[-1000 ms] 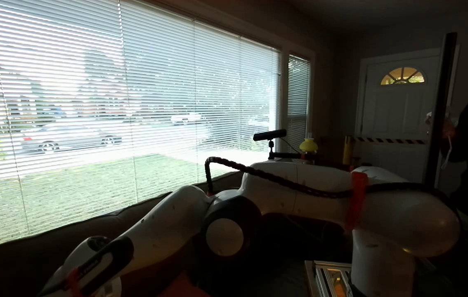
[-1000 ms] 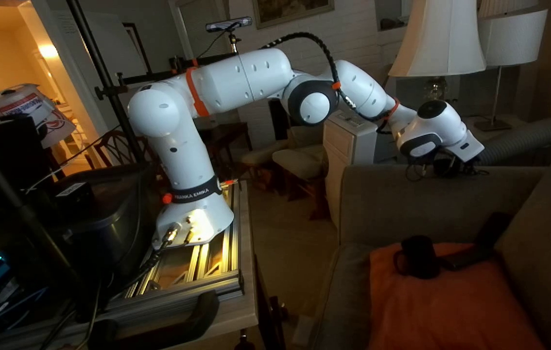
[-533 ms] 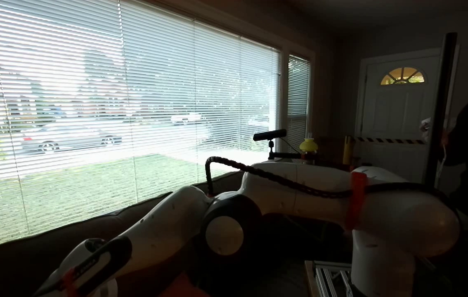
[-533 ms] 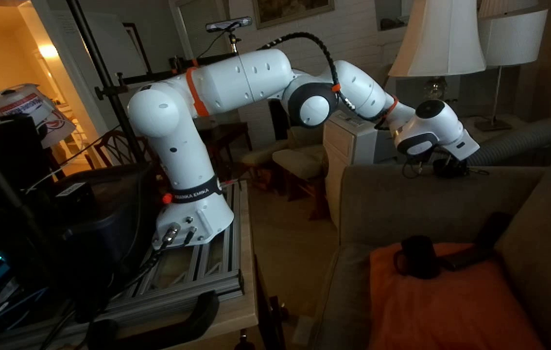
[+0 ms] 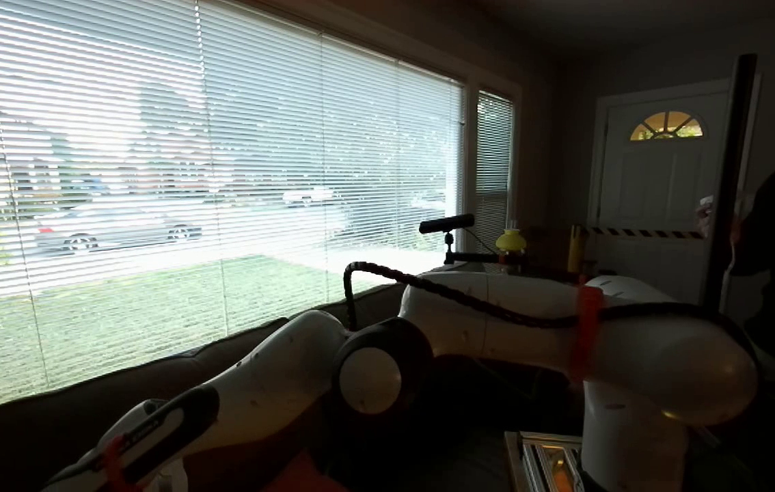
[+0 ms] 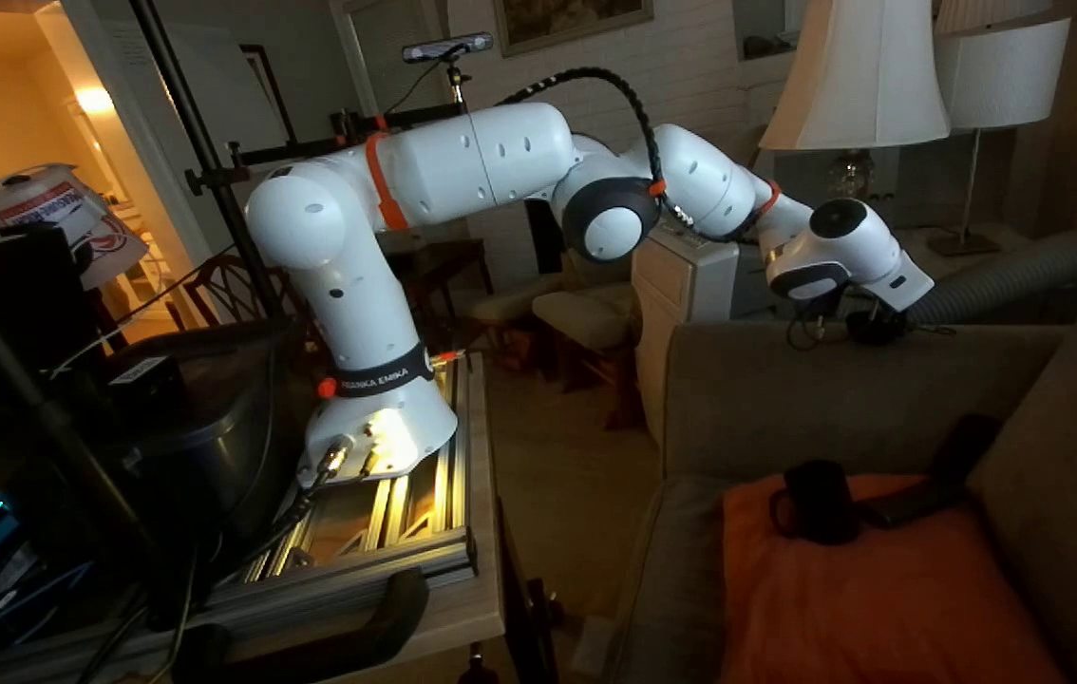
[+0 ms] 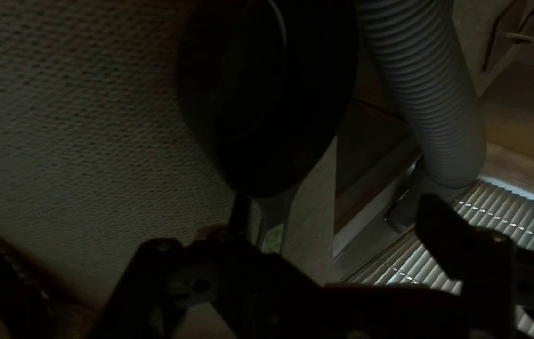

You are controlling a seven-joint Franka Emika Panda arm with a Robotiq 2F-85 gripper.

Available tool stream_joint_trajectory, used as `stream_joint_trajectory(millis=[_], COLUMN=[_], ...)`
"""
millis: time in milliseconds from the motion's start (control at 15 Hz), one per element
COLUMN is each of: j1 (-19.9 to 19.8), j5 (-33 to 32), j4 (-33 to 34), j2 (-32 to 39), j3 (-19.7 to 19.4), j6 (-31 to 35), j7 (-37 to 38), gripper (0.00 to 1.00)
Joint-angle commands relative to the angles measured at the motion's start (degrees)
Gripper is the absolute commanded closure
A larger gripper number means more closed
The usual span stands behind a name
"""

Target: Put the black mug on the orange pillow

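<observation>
Black mug (image 6: 821, 503) is sitting upright on the orange pillow (image 6: 880, 608), which is lying on the sofa (image 6: 842, 399). Just beside the mug, a dark flat object (image 6: 914, 503) is resting on the same pillow. I am noting the hand (image 7: 335, 221) near the top of the sofa's arm, well apart from the mug, its fingers (image 7: 443, 240) standing wide. In the wrist view, a dark round container (image 7: 290, 117) is showing beyond the fingers; whether the hand is touching it, I am unable to tell.
</observation>
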Motion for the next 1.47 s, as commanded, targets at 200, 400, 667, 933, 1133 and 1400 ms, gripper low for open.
stream_joint_trajectory(millis=[200,400,667,933,1133,1400], j1=[-2.04,-1.75,-0.30,0.80,-1.12,-3.88], j5=[0.75,0.80,1.41,0.12,-0.13,0.06], j4=[-1.52,-1.50,-0.20,-5.75,-8.51,-9.33], j2=[0.00,0.00,0.00,-5.20,-8.94,-12.17], j3=[3.71,2.53,-1.10,-11.50,-11.11,-7.40], j6=[1.06,0.75,-0.55,-2.22,-9.68,-23.92], j7=[-6.58,-6.08,-3.44,2.52,0.53,-2.82], gripper=[0.67,0.91,1.00,1.00,1.00,1.00])
